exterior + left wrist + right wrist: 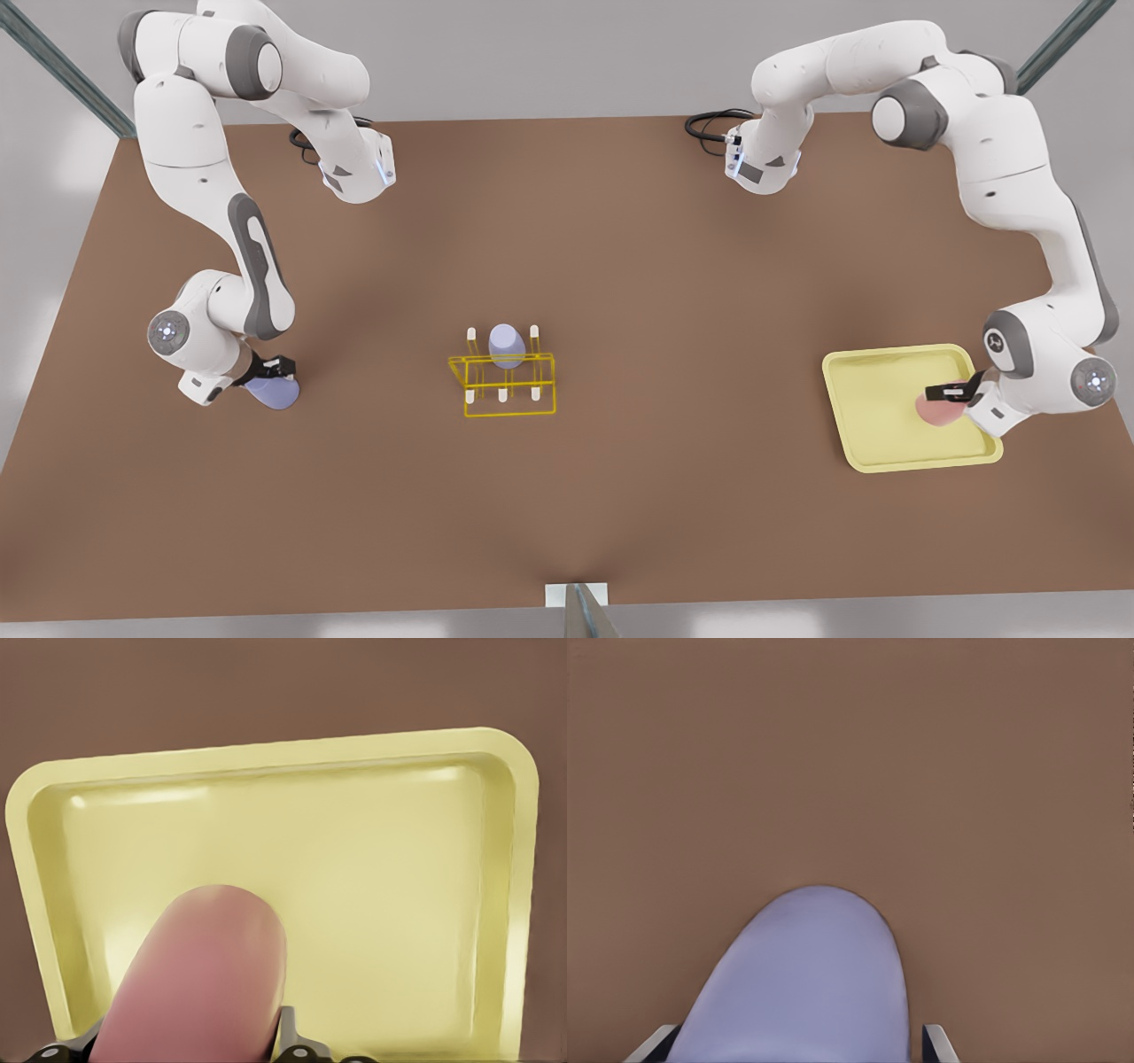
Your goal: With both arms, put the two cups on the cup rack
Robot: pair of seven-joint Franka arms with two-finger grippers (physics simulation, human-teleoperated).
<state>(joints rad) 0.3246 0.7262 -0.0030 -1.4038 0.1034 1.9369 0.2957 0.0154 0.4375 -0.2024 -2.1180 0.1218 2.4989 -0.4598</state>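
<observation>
Front view: the pink cup (939, 409) is pinched by the left gripper (950, 391) over the tray (873, 443) at the right. The lavender cup (273, 391) is pinched by the right gripper (270, 367) at the left. Both are held tight for carrying to the cup rack (505, 385) in the middle, where another lavender cup (506, 346) is already placed.

Soft, even, fairly bright light falls from above on the matte brown tabletop (620, 266). Shadows are faint and diffuse, darkest as a vague band across its middle and beneath the glossy white arms. Mild highlights glint along the pale-yellow square tray's rim (266, 753). Close-up cups look slightly soft-edged.
</observation>
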